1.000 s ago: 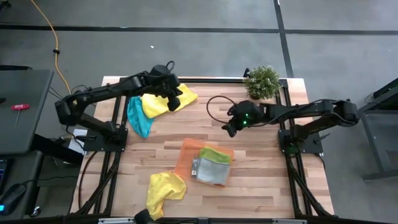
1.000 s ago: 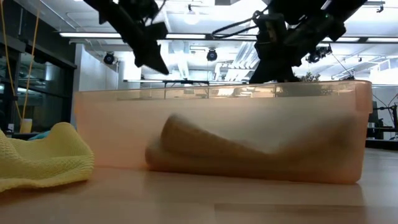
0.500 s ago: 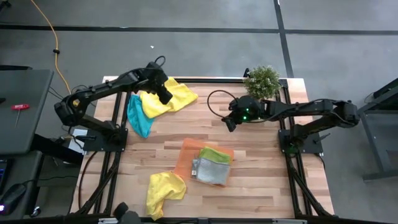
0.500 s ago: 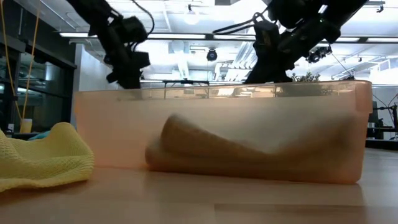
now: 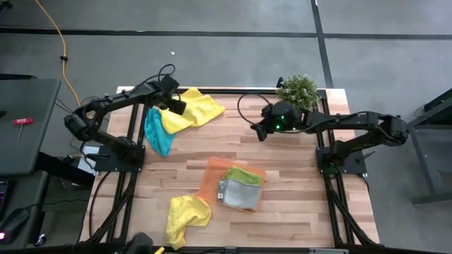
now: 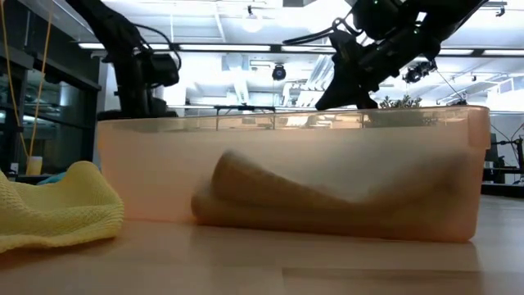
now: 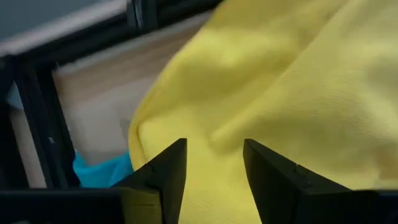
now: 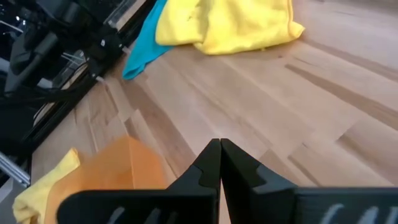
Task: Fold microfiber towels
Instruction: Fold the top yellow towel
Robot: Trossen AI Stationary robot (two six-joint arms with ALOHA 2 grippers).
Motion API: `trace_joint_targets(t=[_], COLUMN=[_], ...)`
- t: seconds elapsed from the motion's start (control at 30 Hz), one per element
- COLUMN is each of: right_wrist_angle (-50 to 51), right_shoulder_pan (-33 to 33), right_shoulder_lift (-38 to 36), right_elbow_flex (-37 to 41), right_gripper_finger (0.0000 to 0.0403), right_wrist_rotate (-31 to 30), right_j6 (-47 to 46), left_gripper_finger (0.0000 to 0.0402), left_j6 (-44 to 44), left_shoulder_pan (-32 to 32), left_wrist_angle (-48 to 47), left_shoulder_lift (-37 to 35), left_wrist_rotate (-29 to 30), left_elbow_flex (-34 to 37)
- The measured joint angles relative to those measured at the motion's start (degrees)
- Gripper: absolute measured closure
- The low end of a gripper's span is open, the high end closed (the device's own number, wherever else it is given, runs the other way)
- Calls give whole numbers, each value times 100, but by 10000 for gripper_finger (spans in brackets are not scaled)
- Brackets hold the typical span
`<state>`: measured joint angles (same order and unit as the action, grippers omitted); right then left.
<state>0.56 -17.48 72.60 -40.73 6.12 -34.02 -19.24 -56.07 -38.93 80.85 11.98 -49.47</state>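
A crumpled yellow towel (image 5: pixel 198 107) lies at the table's far left, partly over a teal towel (image 5: pixel 157 132). My left gripper (image 5: pixel 174 106) hangs open over the yellow towel's left part (image 7: pixel 205 118), fingers pointing steeply down. My right gripper (image 5: pixel 260 132) is shut and holds nothing, above bare wood (image 8: pixel 261 106) at the far right. A second yellow towel (image 5: pixel 187 215) lies bunched near the front edge. The lime green towel (image 5: pixel 244 173) and the grey towel (image 5: pixel 241 194) rest folded in the orange tray (image 5: pixel 214 173). My left gripper has one open finger (image 7: pixel 165 171) on each side of a ridge in the yellow towel, coming from above. I cannot tell whether the fingertips touch the cloth.
A potted plant (image 5: pixel 297 92) stands at the far right corner, close behind my right gripper. Black frame rails (image 7: pixel 37 118) run along the table's left edge beside the towels. In the low view the tray wall (image 6: pixel 286 164) fills the middle, with the near yellow towel (image 6: pixel 57 213) on the left.
My left gripper has swung toward the table's left edge and sunk over the yellow towel, rolling as it went, and has opened. My right gripper has drifted a little toward the far edge, still shut.
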Motion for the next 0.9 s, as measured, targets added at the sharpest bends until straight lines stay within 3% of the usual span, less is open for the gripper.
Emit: trace_joint_targets(t=[0.4, 0.53, 0.9], right_wrist_angle=[-11, -9, 4], right_shoulder_pan=[-65, -65, -65], right_shoulder_lift=[1, 2, 2], right_elbow_flex=[0, 0, 0], right_gripper_finger=[402, 402, 402], right_wrist_rotate=[4, 2, 3], right_j6=[-44, -12, 214], left_gripper_finger=[257, 257, 257], left_j6=[-1353, -867, 500], left_shoulder_pan=[-136, -251, -648], left_wrist_angle=[944, 737, -1211], left_shoulder_lift=[398, 767, 2255], left_wrist_rotate=[949, 827, 825], left_elbow_flex=[-2, -290, -2066])
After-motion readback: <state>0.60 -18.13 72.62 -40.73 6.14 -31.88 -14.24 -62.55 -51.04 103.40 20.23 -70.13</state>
